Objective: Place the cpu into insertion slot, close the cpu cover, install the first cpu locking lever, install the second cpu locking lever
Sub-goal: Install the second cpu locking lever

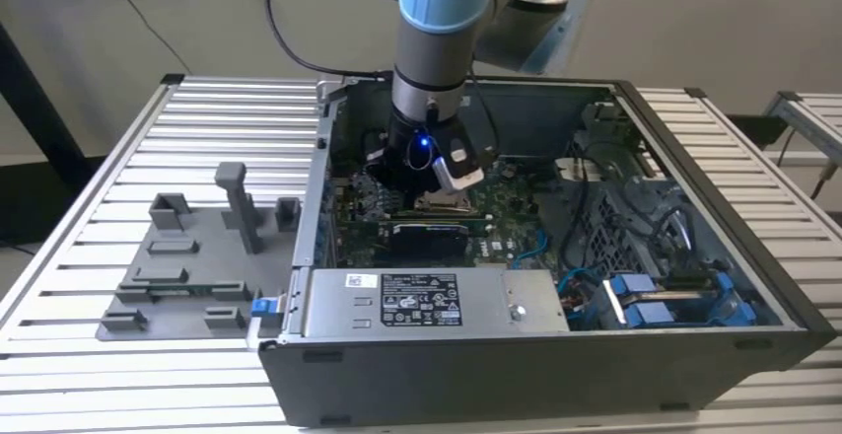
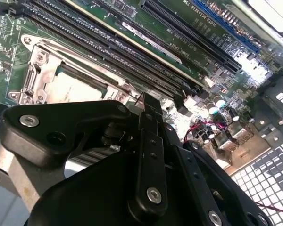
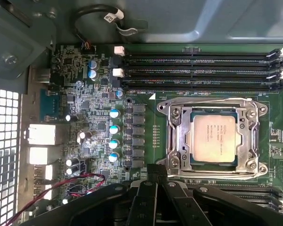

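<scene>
Leftmost in the exterior view, a grey fixture block (image 1: 197, 256) with upright posts lies on the slatted metal worktop (image 1: 79, 207), just beside the open computer case (image 1: 553, 355). Further right, inside the case, the robot arm (image 1: 441, 20) reaches straight down over the green motherboard (image 1: 507, 232), and its gripper (image 1: 435, 173) hangs just above the board with a small blue light glowing on its body. A grey power supply (image 1: 421, 301) with a label sits along the near wall of the case, and blue drive carriers (image 1: 658, 301) lie toward the exterior view's right.

In the first wrist view, capacitors (image 3: 114, 128) stand in a column to one side of the insertion slot (image 3: 172, 136), whose silver frame carries the cpu cover (image 3: 244, 134) lying flat around the cpu (image 3: 214, 138). The cpu sits seated in the slot, its pale metal face showing through the cover's window. Long black memory slots (image 3: 198, 70) run beside it. A red wire (image 3: 61, 186) loops near the board's edge.

In the second wrist view the cpu (image 2: 78, 92) appears just beyond the black gripper (image 2: 148, 106). The jaws are pressed together, with nothing between them.
</scene>
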`<state>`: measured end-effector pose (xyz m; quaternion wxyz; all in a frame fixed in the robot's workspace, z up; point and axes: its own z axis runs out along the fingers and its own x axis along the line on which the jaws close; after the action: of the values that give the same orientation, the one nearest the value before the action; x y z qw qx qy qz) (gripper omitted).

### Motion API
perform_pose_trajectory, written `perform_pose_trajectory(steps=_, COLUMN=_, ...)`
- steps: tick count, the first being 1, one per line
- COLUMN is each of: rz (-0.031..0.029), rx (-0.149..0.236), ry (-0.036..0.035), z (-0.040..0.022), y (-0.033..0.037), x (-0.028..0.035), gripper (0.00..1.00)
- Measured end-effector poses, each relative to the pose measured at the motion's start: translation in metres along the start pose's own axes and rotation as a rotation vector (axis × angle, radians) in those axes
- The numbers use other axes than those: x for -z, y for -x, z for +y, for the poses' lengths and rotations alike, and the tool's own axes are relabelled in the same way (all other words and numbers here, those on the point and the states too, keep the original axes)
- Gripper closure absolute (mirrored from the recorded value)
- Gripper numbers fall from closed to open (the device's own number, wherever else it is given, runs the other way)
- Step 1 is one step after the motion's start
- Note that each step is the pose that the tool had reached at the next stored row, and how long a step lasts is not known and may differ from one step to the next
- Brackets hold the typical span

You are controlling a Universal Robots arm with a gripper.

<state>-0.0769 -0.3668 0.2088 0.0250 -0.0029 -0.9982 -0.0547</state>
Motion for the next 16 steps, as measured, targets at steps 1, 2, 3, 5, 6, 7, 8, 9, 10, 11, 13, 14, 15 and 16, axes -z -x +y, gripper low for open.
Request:
perform_pose_trajectory(steps=1, rz=0.0000, rx=0.000, ry=-0.0011, z=0.0001, y=0.0000, x=-0.0005, gripper=0.89)
perform_pose_trajectory(steps=2, rz=0.0000, rx=0.000, ry=-0.0021, z=0.0002, y=0.0001, x=-0.0011, gripper=0.89)
perform_pose_trajectory(steps=3, rz=-0.0001, rx=0.000, ry=-0.0032, z=0.0004, y=0.0001, x=-0.0017, gripper=0.89)
perform_pose_trajectory(steps=5, rz=0.0000, rx=0.000, ry=-0.0069, z=0.0010, y=0.0001, x=-0.0030, gripper=0.89)
perform_pose_trajectory(steps=6, rz=0.0000, rx=-0.001, ry=-0.0104, z=0.0016, y=0.0002, x=-0.0035, gripper=0.89)
perform_pose_trajectory(steps=7, rz=-0.0002, rx=-0.001, ry=-0.0147, z=0.0023, y=0.0002, x=-0.0041, gripper=0.89)
perform_pose_trajectory(steps=8, rz=-0.0003, rx=-0.001, ry=-0.0196, z=0.0032, y=0.0002, x=-0.0046, gripper=0.89)
perform_pose_trajectory(steps=9, rz=-0.0004, rx=-0.001, ry=-0.0243, z=0.0042, y=0.0003, x=-0.0050, gripper=0.89)
perform_pose_trajectory(steps=10, rz=-0.0003, rx=-0.001, ry=-0.0286, z=0.0052, y=0.0002, x=-0.0055, gripper=0.89)
perform_pose_trajectory(steps=11, rz=-0.0003, rx=-0.002, ry=-0.0314, z=0.0062, y=0.0002, x=-0.0061, gripper=0.89)
perform_pose_trajectory(steps=13, rz=-0.0004, rx=-0.002, ry=-0.0343, z=0.0078, y=0.0003, x=-0.0074, gripper=0.89)
perform_pose_trajectory(steps=14, rz=-0.0003, rx=-0.002, ry=-0.0358, z=0.0085, y=0.0003, x=-0.0080, gripper=0.89)
perform_pose_trajectory(steps=15, rz=-0.0004, rx=-0.002, ry=-0.0374, z=0.0090, y=0.0003, x=-0.0085, gripper=0.89)
perform_pose_trajectory(steps=16, rz=-0.0005, rx=-0.002, ry=-0.0390, z=0.0094, y=0.0003, x=-0.0089, gripper=0.89)
